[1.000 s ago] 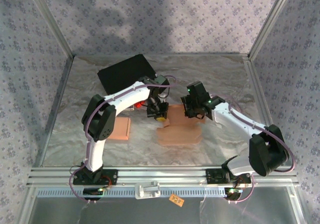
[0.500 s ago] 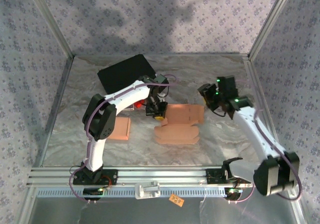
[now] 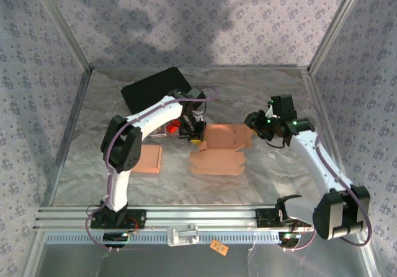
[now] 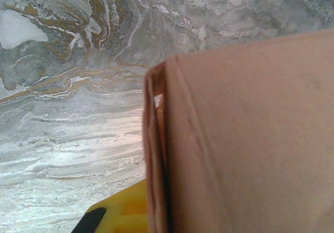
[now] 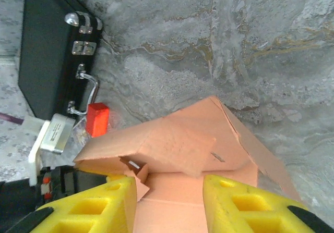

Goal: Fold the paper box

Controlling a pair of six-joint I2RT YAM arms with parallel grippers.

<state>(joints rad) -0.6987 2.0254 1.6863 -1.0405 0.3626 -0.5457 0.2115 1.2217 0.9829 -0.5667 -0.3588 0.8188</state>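
On the silvery table point(image 3: 279, 171), nearest the arm bases, a flat cardboard piece point(image 3: 149, 159) lies left of centre, apart from the paper box point(image 3: 217, 156). The box sits mid-table, partly unfolded, its flaps spread. The left gripper point(image 3: 197, 137) is clamped on the box's left edge, a folded wall pressed beside its yellow finger point(image 4: 122, 212). The right gripper point(image 3: 251, 121) hovers by the right flap, its fingers point(image 5: 245, 207) apart with cardboard showing between them. Farther back sit a red block point(image 5: 97, 119) and a black case point(image 3: 152, 88).
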